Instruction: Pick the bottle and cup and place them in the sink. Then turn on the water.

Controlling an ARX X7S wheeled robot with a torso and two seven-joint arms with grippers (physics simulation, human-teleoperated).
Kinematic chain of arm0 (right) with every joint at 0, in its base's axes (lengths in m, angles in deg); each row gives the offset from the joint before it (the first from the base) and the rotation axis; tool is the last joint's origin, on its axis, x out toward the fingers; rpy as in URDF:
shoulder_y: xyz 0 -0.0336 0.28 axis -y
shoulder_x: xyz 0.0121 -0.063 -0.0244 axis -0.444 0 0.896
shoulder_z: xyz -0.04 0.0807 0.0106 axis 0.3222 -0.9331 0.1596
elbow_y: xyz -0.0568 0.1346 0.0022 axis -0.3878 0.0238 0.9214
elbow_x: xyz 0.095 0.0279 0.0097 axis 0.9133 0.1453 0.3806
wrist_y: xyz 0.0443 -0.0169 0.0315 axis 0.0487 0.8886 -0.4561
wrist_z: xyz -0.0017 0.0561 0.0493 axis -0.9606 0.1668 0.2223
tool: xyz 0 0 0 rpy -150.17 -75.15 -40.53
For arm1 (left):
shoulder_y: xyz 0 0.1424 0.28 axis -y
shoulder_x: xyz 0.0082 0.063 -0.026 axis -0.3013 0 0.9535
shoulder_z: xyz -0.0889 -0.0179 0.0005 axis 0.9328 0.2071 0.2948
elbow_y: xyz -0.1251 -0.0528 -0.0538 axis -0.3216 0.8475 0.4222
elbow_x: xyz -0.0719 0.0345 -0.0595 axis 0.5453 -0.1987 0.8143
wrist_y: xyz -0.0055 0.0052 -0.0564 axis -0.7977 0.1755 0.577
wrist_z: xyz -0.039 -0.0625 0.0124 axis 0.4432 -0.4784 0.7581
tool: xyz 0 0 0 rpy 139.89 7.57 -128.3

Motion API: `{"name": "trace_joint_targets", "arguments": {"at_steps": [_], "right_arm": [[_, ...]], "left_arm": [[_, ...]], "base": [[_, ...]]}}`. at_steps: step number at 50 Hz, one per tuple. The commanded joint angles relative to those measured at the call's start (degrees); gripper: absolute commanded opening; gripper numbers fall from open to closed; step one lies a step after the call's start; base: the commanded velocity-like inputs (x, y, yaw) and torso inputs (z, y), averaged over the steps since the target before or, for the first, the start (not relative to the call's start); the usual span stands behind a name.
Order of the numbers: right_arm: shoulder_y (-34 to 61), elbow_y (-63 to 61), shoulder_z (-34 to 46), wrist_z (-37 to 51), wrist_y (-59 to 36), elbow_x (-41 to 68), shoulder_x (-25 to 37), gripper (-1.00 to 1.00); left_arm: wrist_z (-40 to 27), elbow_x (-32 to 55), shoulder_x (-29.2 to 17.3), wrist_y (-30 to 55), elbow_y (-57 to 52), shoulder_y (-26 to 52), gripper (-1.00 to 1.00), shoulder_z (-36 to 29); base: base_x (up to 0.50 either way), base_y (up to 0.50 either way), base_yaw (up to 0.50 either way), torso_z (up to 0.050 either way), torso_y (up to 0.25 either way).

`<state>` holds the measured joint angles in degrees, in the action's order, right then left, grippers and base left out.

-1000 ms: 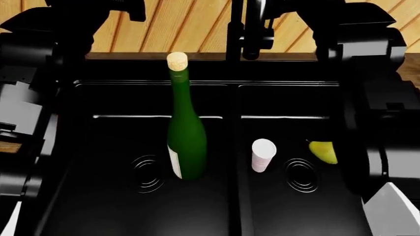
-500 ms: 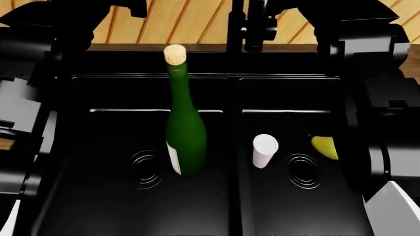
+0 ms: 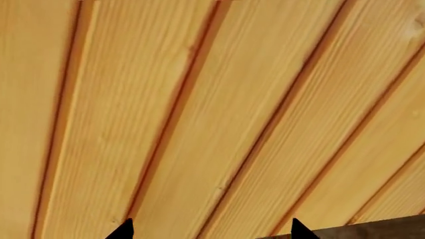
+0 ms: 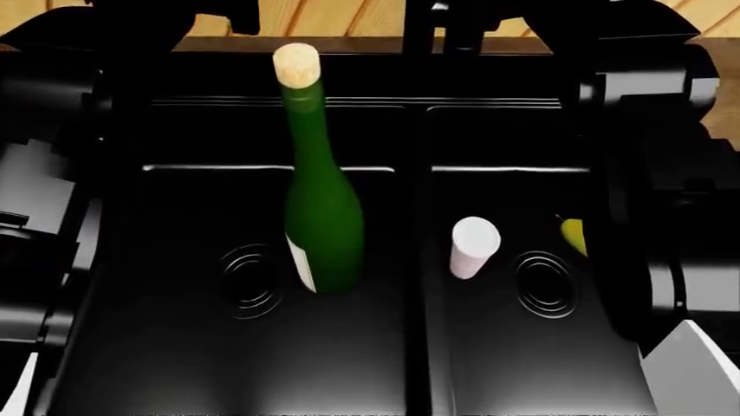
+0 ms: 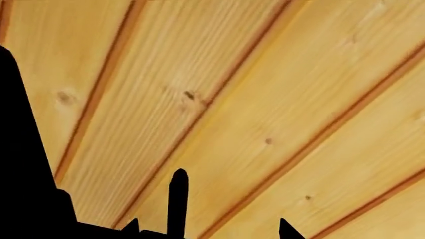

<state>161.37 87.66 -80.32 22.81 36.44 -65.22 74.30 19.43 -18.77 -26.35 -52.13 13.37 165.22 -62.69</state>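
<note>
Dark-green glass, glossy, makes up the bottle (image 4: 321,217), which stands upright in the left basin of the sink (image 4: 173,260), its tan cork (image 4: 296,63) high above the back rim and a white label low on its side, just beside that basin's ringed drain (image 4: 249,282). The cup (image 4: 473,247), small and white, stands in the right basin near the central divider (image 4: 417,286), tilted a little, next to the second drain (image 4: 543,284). A yellow-green fruit (image 4: 573,236) lies past the cup in the same basin, partly hidden behind the right arm (image 4: 659,199). The black faucet (image 4: 422,22) rises at the back above the divider; no stream shows under it. The left gripper (image 3: 209,231) shows only two dark tips set well apart against wooden planks (image 3: 212,109), so its jaws are spread and hold nothing. The right gripper (image 5: 209,230) likewise shows two tips apart with nothing between them; a thin dark post stands beside them and a black mass fills one edge. The left arm (image 4: 58,173) and the right arm flank the sink and cover its outer rims in the head view.
</note>
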Motion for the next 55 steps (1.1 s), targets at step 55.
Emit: {"name": "trace_joint_targets", "arguments": {"at_steps": [55], "right_arm": [[0.7, 0.0, -1.6, 3.5, -0.4, 0.1, 2.6, 1.0]], "left_arm": [[0.2, 0.8, -0.5, 1.0, -1.9, -0.5, 1.0, 0.4]], "base": [[0.0, 0.0, 0.0, 0.0, -0.014]]}}
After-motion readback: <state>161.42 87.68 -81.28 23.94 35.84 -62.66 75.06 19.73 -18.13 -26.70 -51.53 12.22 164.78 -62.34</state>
